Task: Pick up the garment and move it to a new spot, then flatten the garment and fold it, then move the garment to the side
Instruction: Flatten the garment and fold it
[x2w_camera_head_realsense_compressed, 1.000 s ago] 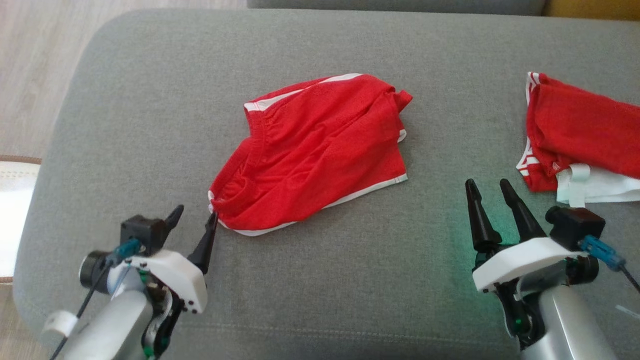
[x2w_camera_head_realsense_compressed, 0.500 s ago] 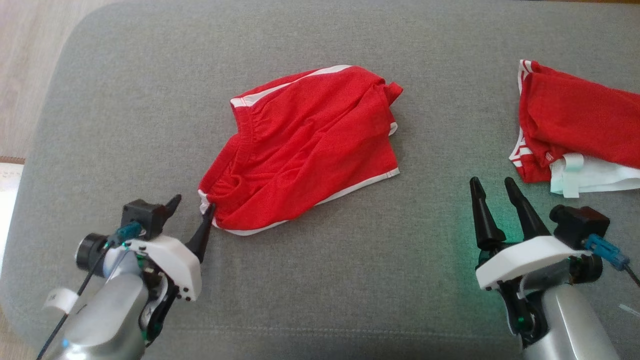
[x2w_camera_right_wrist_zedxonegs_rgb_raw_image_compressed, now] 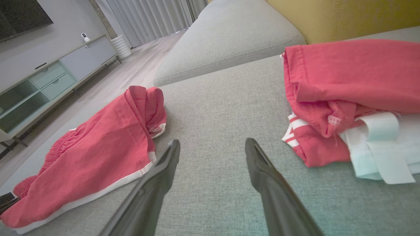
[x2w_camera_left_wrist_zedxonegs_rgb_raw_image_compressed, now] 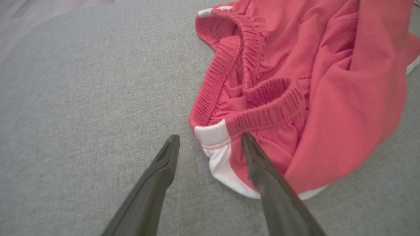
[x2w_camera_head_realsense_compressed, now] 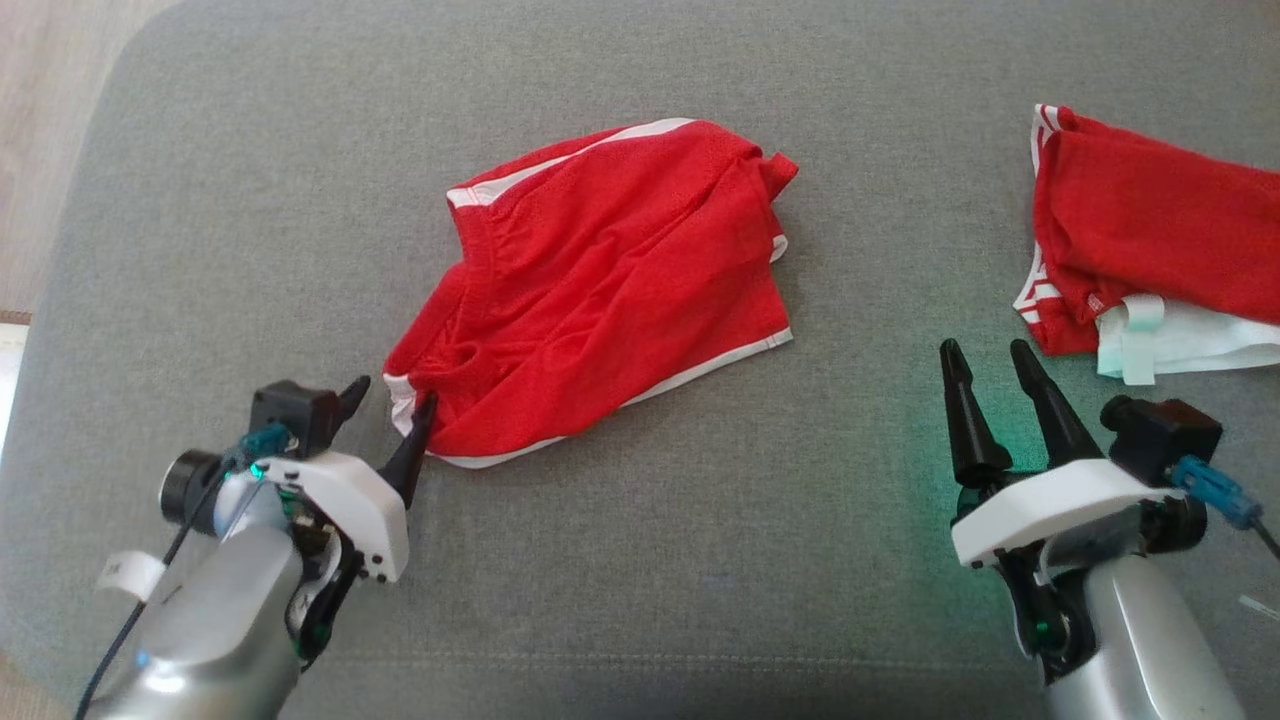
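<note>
Grey woven sofa cushion (x2w_camera_head_realsense_compressed: 700,560) carries everything, with pale wooden floor (x2w_camera_right_wrist_zedxonegs_rgb_raw_image_compressed: 131,68) beyond its left edge. In the right wrist view a low TV cabinet (x2w_camera_right_wrist_zedxonegs_rgb_raw_image_compressed: 49,78), grey curtains (x2w_camera_right_wrist_zedxonegs_rgb_raw_image_compressed: 147,16), a second grey cushion (x2w_camera_right_wrist_zedxonegs_rgb_raw_image_compressed: 229,36) and a yellow backrest (x2w_camera_right_wrist_zedxonegs_rgb_raw_image_compressed: 344,16) stand behind it.

A pair of red shorts (x2w_camera_head_realsense_compressed: 610,280) with white trim lies rumpled near the middle of the cushion, a little toward its left edge. The elastic waistband (x2w_camera_left_wrist_zedxonegs_rgb_raw_image_compressed: 262,113) faces the near-left corner and is folded in on itself; the leg hems point toward the right.

The left gripper (x2w_camera_head_realsense_compressed: 395,392) sits at the waistband's nearest corner with its fingers spread apart and nothing clamped. The white side stripe (x2w_camera_left_wrist_zedxonegs_rgb_raw_image_compressed: 215,137) lies between the two tips: one finger is over bare cushion and the other finger (x2w_camera_left_wrist_zedxonegs_rgb_raw_image_compressed: 262,164) over the red cloth. Whether that finger touches the fabric cannot be told.

The right gripper (x2w_camera_head_realsense_compressed: 985,347) hangs over bare cushion toward the near right, fingers also spread and empty, well apart from the shorts.

Toward the cushion's right side lies a folded red garment (x2w_camera_head_realsense_compressed: 1150,230) with white stripes, on top of a folded white garment (x2w_camera_head_realsense_compressed: 1200,345), near the right gripper's tips.
</note>
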You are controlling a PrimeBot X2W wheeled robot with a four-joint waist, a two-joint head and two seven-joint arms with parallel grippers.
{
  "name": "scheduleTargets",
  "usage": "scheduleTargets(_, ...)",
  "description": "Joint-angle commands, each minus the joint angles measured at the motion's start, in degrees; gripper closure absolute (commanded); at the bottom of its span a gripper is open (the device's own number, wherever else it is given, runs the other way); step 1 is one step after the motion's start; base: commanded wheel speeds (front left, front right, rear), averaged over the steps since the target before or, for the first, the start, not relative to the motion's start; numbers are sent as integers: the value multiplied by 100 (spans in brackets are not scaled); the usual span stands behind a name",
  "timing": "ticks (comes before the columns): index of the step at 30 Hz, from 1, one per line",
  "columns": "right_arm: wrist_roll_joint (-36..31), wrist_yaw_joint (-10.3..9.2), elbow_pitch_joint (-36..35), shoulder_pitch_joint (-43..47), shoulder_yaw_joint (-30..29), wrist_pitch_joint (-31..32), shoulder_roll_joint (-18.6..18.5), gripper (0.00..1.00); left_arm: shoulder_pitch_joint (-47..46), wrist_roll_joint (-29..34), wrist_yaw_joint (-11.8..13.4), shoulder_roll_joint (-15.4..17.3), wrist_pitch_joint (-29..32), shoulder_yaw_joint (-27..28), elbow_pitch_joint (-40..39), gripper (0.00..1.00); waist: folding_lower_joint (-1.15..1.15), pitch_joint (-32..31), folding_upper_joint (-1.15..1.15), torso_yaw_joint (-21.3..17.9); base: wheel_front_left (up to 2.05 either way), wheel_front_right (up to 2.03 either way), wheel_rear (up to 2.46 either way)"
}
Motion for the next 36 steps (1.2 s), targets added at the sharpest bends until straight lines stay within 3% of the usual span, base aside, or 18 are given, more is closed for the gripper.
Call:
scheduleTargets(1, -47, -4, -204, -202, 125, -34, -11, 0, -302, -36, -18, 158, -50, 195, -74, 0, 0, 8, 0, -6, 0, 0, 0)
scheduleTargets(5, -59, -4, -212, -218, 135, -30, -11, 0, -424, -114, -111, 105, -25, 202, 104, 0, 0, 54, 0, -35, 0, 0, 0)
scheduleTargets(6, -63, -4, -213, -219, 137, -26, -11, 0, -446, -141, -135, 92, -20, 209, 136, 47, 0, 62, 0, -37, 0, 0, 0)
scheduleTargets(8, -73, -4, -214, -218, 138, -21, -11, 0, -486, -170, -170, 72, -22, 211, 196, 100, 0, 73, 0, -37, 0, 0, 0)
scheduleTargets(13, -103, -4, -211, -216, 175, 6, -11, 0, -551, -252, -211, 10, -67, 258, 271, 100, 0, 66, 0, 9, 0, 0, 0)
scheduleTargets(19, -94, -4, -59, -380, 585, 225, -11, 0, -507, -319, -63, -45, -170, 436, 86, 100, 0, 27, 0, 164, 0, 0, 0)
scheduleTargets(24, 134, -4, 493, -749, 886, 531, -11, 0, -422, -312, 95, -113, -205, 538, -245, 100, 0, 21, 0, 327, 0, 0, 0)
scheduleTargets(30, -397, -4, 1375, -1311, 1058, 886, -11, 0, -382, -246, 172, -202, -213, 489, -528, 100, 0, 54, 0, 498, 0, 0, 0)
scheduleTargets(36, -421, -4, 1804, -1629, 1125, 846, -11, 0, -406, -200, 199, -234, -214, 423, -624, 100, 0, 96, 0, 575, 0, 0, 0)
